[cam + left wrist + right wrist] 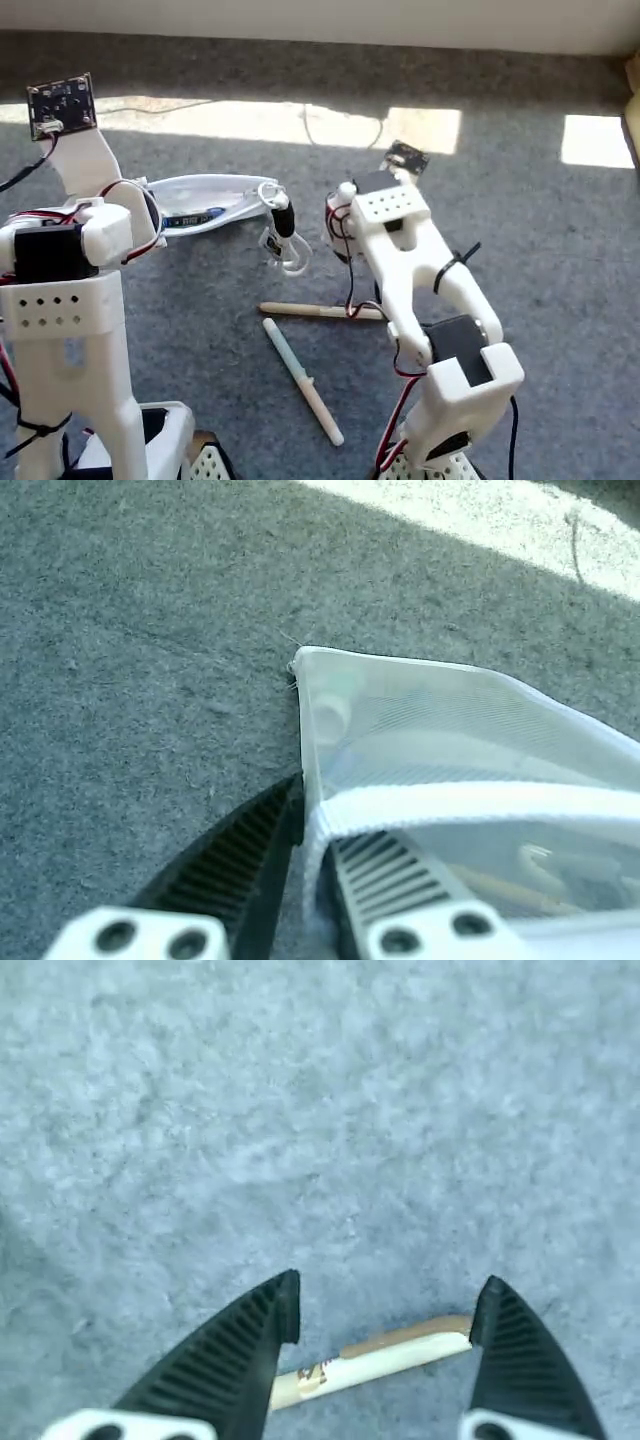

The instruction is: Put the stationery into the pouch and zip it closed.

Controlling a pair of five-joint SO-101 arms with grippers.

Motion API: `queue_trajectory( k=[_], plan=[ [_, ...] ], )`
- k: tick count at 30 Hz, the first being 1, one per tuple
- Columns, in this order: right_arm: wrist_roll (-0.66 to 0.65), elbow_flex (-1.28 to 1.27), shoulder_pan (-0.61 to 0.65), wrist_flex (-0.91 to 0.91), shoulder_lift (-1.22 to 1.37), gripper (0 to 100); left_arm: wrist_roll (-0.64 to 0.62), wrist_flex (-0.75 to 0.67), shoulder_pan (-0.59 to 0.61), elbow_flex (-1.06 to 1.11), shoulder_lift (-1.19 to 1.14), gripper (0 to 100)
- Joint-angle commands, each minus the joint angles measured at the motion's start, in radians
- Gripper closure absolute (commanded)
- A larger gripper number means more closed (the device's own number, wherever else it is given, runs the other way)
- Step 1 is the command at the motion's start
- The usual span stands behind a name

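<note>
Left wrist view: left pincer (308,825) clamps pouch (450,720). Right wrist view: right pincer (388,1282) spread wide.

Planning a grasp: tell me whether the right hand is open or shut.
Open: the right hand has its black ribbed fingers apart, the cream and brown pen lying between them.

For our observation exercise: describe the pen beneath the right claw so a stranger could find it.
On the grey carpet near the pouch lie two sticks. The pen is the tan one, crosswise under the open right claw; the pale one lies slanted.
</note>
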State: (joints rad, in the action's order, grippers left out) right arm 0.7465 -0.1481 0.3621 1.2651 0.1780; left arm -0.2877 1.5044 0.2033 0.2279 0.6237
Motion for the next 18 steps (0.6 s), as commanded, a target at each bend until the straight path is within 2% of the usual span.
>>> queue_trajectory(
  k=[1,10,13,18],
  plan=[
    [-0.026,0.165,-0.010,0.122,-0.021,73.1,0.009,-0.020,-0.012,-0.005,0.024,99],
    [-0.046,0.490,-0.008,0.486,-0.021,73.1,0.009,-0.026,-0.012,-0.005,0.024,99],
    [-0.046,0.522,-0.010,0.499,-0.047,73.2,0.009,-0.028,-0.015,-0.005,0.024,99],
    [-0.044,0.392,-0.004,0.495,-0.202,76.1,0.009,-0.028,-0.013,-0.005,0.021,99]
  ],
)
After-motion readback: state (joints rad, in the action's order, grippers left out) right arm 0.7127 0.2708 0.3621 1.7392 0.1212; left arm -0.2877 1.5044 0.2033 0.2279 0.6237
